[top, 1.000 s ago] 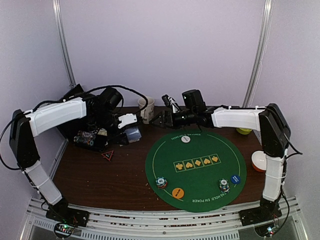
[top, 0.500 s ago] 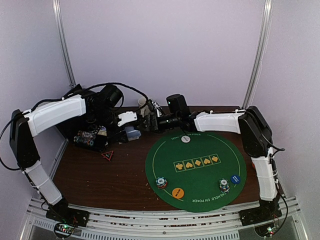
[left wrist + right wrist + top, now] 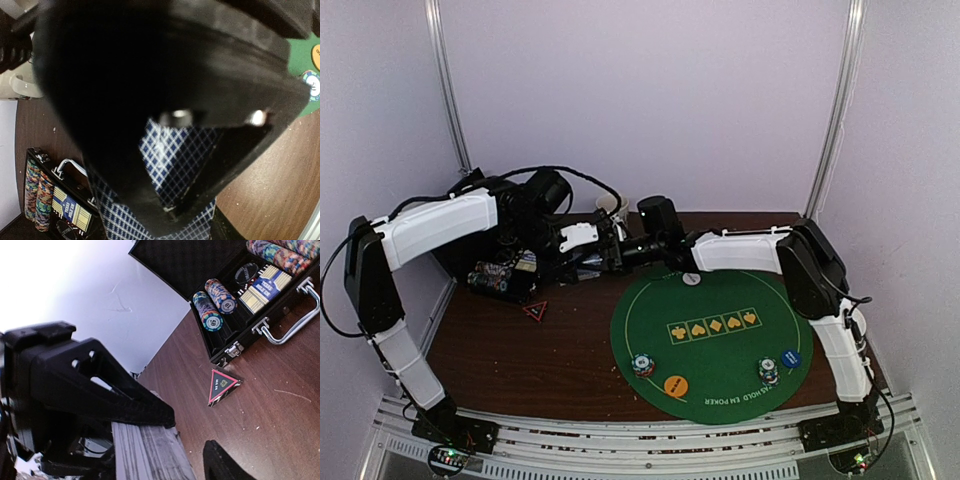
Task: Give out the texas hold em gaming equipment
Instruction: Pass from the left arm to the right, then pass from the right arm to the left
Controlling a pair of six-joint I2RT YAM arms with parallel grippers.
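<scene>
Blue-and-white check on the cards [image 3: 175, 165]. Dark brown woodgrain on the counter [image 3: 520, 350]. Green for the round mat [image 3: 720, 360], with yellow suit marks and lettering. Orange disc [image 3: 675, 385], blue disc [image 3: 791, 358], white disc [image 3: 691, 279]. Striped chips [image 3: 212, 315] in teal, orange and white inside a black case [image 3: 200, 265]. Black triangle [image 3: 222, 385] edged in pinkish red. White-and-black arms [image 3: 430, 225].

top view looks down from behind the arms over the whole table [image 3: 520, 350]; both wrist views sit close in, each sharing the open chip case [image 3: 500, 275] [image 3: 50, 175] [image 3: 220, 340] with it
</scene>
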